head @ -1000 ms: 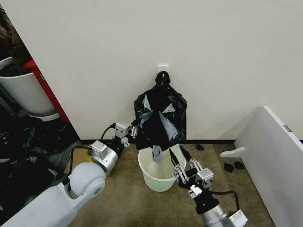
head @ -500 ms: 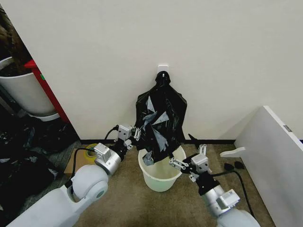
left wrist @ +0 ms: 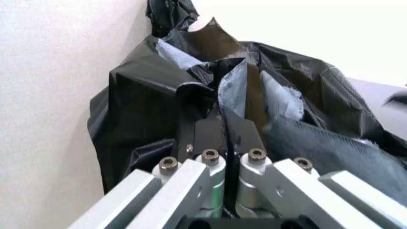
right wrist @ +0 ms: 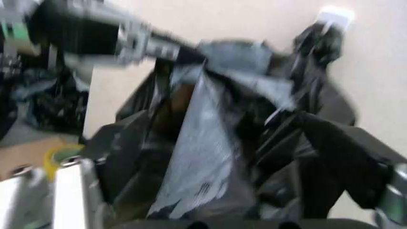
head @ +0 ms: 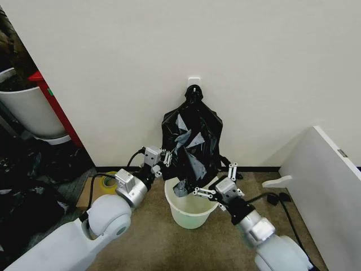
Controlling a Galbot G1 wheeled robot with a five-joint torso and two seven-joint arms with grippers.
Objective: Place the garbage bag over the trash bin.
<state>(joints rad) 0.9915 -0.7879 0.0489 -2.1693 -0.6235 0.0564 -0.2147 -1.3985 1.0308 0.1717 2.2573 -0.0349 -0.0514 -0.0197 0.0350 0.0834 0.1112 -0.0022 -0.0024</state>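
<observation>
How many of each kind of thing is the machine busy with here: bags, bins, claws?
Garbage bag: 1, black, hanging from a wall hook over the bin
Trash bin: 1, off-white
Grippers: 2, the left gripper shut on the bag's edge, the right gripper open beside it
Total: 4

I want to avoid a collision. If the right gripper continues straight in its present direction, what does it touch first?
Most likely the garbage bag. The right gripper, fingers open, points at its lower folds above the trash bin; depth is unclear.
</observation>
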